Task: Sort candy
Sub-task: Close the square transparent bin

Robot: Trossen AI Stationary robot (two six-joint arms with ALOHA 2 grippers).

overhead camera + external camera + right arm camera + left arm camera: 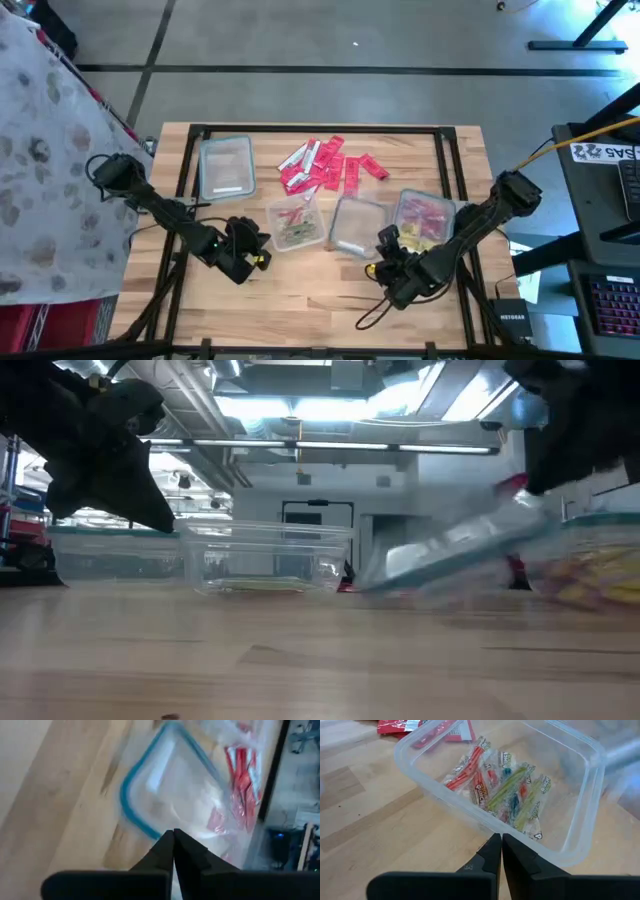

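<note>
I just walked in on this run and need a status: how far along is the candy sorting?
Partly done. One tub holds red and green sticks, and the right-hand tub holds red and yellow candy. In hand: a blue-rimmed lid, in the right gripper; the left gripper is shut and empty. Left: the red pile on the table.

Grey concrete floor (400, 40), ceiling strip lights (300, 405), dark doorway (315, 520), keyboard (615, 305) on side desk

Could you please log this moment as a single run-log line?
left end effector: shut, at tub of mixed candy | right end effector: shut on blue-rimmed lid, lid tilted | loose red candy: unsorted
</note>
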